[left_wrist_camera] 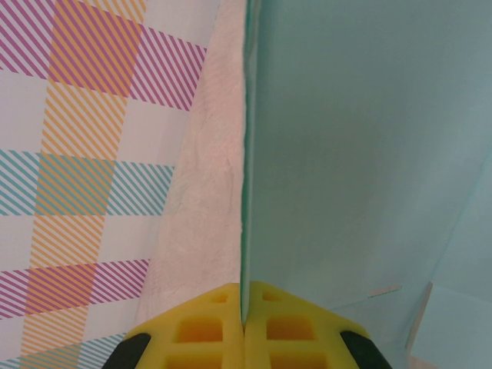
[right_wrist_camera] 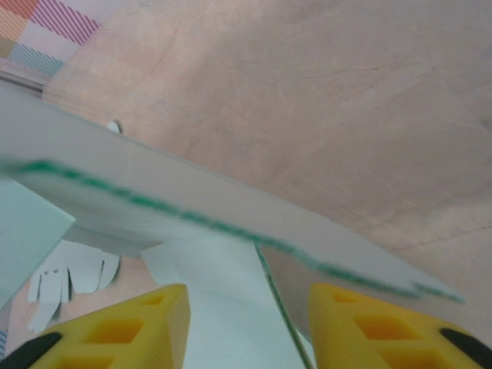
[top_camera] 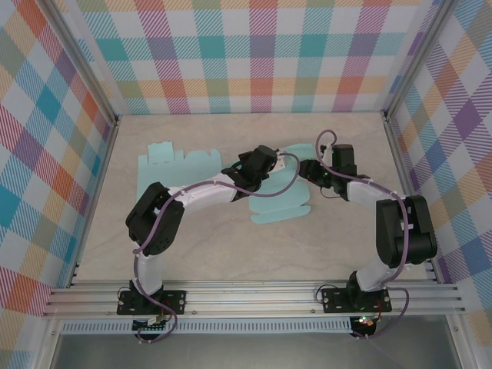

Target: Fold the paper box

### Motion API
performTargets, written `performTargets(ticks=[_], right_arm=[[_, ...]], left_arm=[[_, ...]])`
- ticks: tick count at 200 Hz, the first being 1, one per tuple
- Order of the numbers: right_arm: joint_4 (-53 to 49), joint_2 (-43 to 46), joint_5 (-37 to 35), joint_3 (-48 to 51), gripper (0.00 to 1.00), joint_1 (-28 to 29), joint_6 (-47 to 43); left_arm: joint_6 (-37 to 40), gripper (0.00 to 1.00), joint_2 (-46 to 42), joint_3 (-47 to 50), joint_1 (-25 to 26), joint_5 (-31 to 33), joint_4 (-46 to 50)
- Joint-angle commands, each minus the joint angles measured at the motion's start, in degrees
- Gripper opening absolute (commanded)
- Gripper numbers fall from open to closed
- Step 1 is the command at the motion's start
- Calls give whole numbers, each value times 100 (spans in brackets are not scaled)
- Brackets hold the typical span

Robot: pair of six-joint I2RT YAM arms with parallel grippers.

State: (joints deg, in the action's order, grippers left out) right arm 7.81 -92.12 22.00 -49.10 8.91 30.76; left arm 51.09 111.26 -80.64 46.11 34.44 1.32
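step: flap fold | L gripper [left_wrist_camera: 244, 296] pinches paper box [top_camera: 280, 207] wall | R gripper [right_wrist_camera: 247, 307] apart, astride flap | nxt: R pinch + crease

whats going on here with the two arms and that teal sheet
Two robot arms are folding a light teal paper box on the table. The left gripper has its jaws shut on the edge of one panel. The right gripper has its jaws apart, with a thin flap edge between them that is not yet clamped. The box is only partly formed. Another flat teal cut-out lies further left on the table.
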Motion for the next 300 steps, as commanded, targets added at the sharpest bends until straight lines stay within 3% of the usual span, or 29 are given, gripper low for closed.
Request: performTargets(ticks=[1, 77, 154, 186, 227, 270, 300], right_arm=[[368, 103, 334, -9, 40, -38, 80], [1243, -366, 605, 182, 23, 40, 853], [1651, -869, 622, -2, 20, 309, 1256], [974, -492, 242, 30, 26, 305, 999], [-329, 527, -480, 184, 35, 173, 498], [-1083, 1574, -638, 351, 42, -406, 359], [-1663, 1692, -502, 25, 44, -957, 144]], left_arm=[[40, 0, -90, -52, 74, 99, -32], [-75, 0, 36, -258, 83, 50, 101], [-146, 0, 146, -322, 155, 80, 170], [113, 0, 134, -122, 158, 346, -173], [1053, 0, 186, 462, 154, 852, -1551], [1549, 0, 329, 671, 155, 883, -2197], [1888, 0, 470, 734, 182, 825, -2484]])
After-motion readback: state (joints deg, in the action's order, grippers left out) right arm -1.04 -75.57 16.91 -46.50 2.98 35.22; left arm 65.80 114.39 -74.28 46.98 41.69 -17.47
